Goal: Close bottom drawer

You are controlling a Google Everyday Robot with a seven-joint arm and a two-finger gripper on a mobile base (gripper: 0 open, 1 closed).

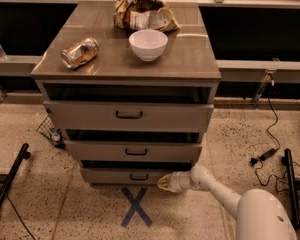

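Grey-brown bottom drawer [110, 175] part out; gripper [166, 182] at front's right, shut. Off-ctr push may skew, jam.

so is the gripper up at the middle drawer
No, the gripper sits low at the bottom drawer front, right of its handle, below the middle drawer.

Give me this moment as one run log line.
bottom drawer: ajar | gripper: at drawer front, right of handle | contact: unclear

Warm, moderate light from above; mild glare on the cabinet top [190, 59], dark shadow in drawer gaps. The gripper [165, 183], at the bottom drawer [105, 175] front, appears slightly blurred.
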